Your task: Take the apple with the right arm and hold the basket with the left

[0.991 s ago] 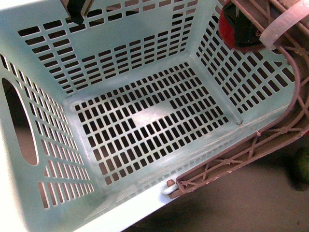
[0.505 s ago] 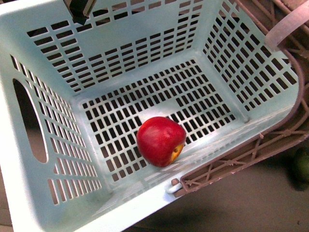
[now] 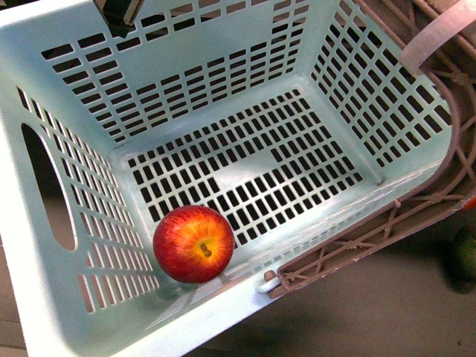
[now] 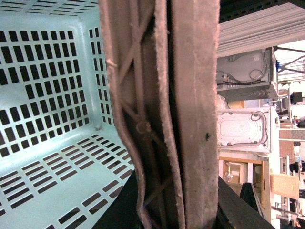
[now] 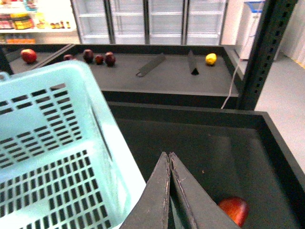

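Mint plastic basket (image 3: 216,316) seen from above, tipped toward the camera. Red apple (image 3: 193,244) w/ yellow patch lies inside on the slotted floor, in the near-left corner against the near wall. Left gripper (image 4: 181,210) looks clamped on the basket's brown handles (image 4: 162,95), a dark finger on either side. Right gripper (image 5: 168,157) is pinched closed & empty, over a dark bin (image 5: 200,143) beside the basket. Apple looks delivered. Best move, probably: left holds firm & level so the apple can't roll, and right pulls clear w/o bumping the rim.
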{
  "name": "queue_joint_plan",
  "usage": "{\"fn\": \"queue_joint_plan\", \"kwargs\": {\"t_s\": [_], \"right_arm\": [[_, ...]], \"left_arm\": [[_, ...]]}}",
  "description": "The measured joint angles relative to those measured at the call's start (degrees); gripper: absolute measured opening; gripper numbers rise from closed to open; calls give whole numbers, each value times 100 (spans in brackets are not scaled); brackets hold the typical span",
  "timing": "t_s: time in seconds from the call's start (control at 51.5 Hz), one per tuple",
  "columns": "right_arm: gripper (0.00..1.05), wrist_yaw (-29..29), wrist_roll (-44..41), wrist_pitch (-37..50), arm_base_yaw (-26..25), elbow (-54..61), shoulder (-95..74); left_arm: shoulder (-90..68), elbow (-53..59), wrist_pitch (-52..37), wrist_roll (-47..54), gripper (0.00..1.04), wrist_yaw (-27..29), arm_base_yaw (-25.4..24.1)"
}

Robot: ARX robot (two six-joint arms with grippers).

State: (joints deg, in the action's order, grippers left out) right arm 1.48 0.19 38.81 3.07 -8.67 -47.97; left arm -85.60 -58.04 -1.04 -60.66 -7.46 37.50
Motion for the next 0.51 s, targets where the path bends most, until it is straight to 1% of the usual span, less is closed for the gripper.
{"fn": "queue_joint_plan", "kwargs": {"t_s": [0.039,0.117,0.447,0.505], "right_arm": [[2,-92,0,-55,-151,76,127],[2,-98,2,-184,-282,216,389],[2,-133,0,-955,-289,614,1569],[2,-133,0,-802,-289,765,1639]], "left_arm": [[0,0,0,0,18,-4,0],[0,0,0,-2,18,-20,0],[0,0,0,2,18,4,0],[0,0,0,0,18,-17,0]]}}
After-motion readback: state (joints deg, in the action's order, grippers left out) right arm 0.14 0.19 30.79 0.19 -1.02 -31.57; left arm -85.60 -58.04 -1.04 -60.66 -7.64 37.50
